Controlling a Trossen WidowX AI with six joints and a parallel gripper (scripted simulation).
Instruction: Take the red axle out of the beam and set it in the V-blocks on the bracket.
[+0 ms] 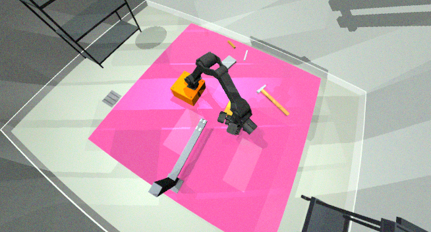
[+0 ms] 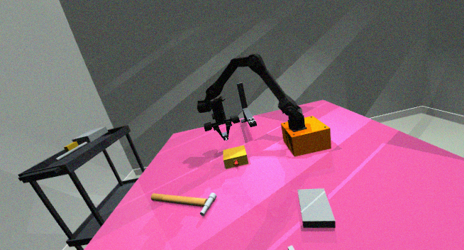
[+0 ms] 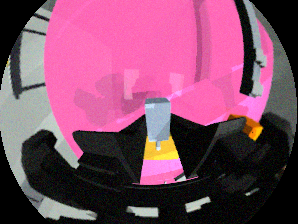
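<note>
One small grey rectangular block with a thin pin (image 2: 225,135) (image 3: 158,120) is clamped in your black pincer (image 1: 228,122) (image 2: 225,137) (image 3: 158,127), hanging over the pink desk (image 1: 132,121) (image 2: 372,187) (image 3: 100,50). Your red axle (image 2: 236,162) is still in the yellow block-shaped beam (image 1: 228,109) (image 2: 235,155) (image 3: 161,151), btw, end showing. Long grey bracket (image 1: 187,151) (image 2: 242,96) (image 3: 255,55)'s well apart from your beam.

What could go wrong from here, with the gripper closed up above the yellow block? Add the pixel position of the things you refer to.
The gripper (image 1: 229,121) (image 2: 225,138) (image 3: 158,131) pinches a small grey piece (image 2: 225,134) (image 3: 158,120); if it slips, it could drop onto or near the yellow block (image 1: 228,109) (image 2: 235,153) (image 3: 169,152).

The red axle (image 2: 236,162) shows only a small end at the block's side, so pulling it might drag the block along.
</note>
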